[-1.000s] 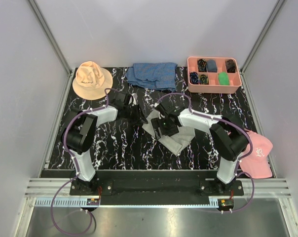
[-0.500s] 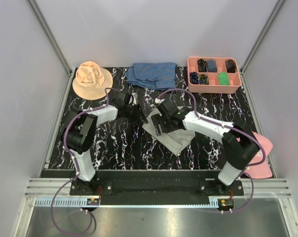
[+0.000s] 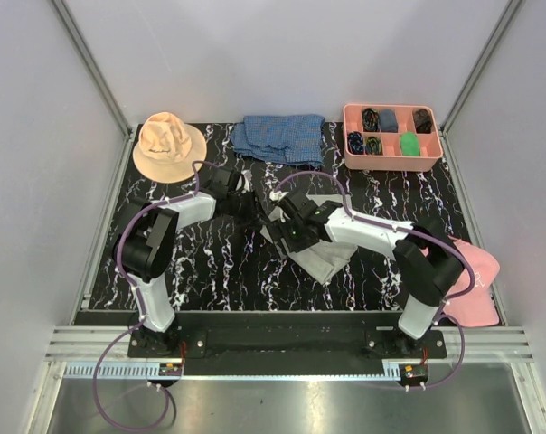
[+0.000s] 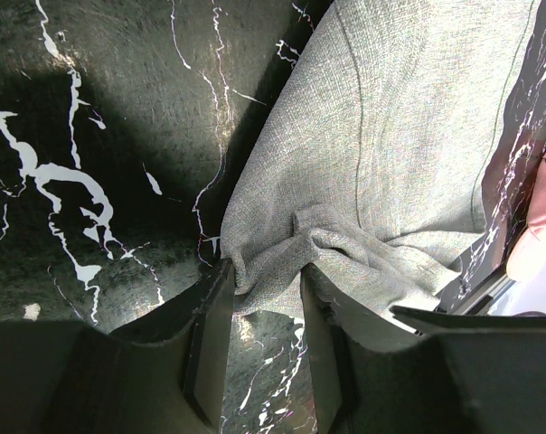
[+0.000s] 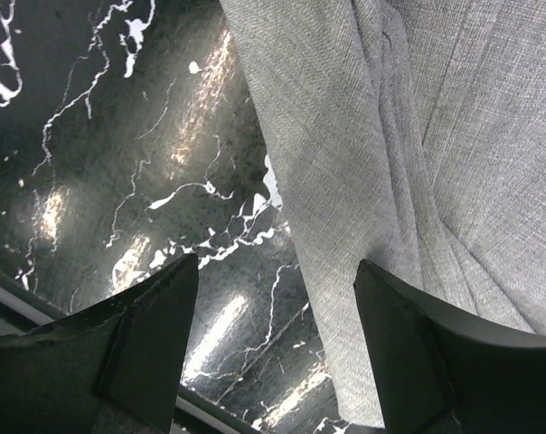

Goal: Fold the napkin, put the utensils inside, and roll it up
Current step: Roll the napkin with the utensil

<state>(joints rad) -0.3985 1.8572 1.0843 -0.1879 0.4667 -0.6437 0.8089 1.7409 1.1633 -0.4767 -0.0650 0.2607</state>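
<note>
The light-grey napkin (image 3: 320,253) lies crumpled on the black marbled table, near the middle. My left gripper (image 3: 255,213) is at its far left corner. In the left wrist view the gripper (image 4: 264,298) is shut on a bunched corner of the napkin (image 4: 390,136). My right gripper (image 3: 287,231) hovers over the napkin's left edge. In the right wrist view it (image 5: 277,307) is open and empty, with the edge of the napkin (image 5: 418,136) lying between the jaws below. The utensils are out of view.
An orange bucket hat (image 3: 167,145) sits at the back left. A blue checked cloth (image 3: 280,137) lies at the back centre. A pink compartment tray (image 3: 349,125) stands at the back right. A pink cap (image 3: 472,285) lies at the right edge.
My right gripper has barely moved, staying near the napkin's left edge, close to the left gripper. The left gripper has stayed in place, holding the corner.
</note>
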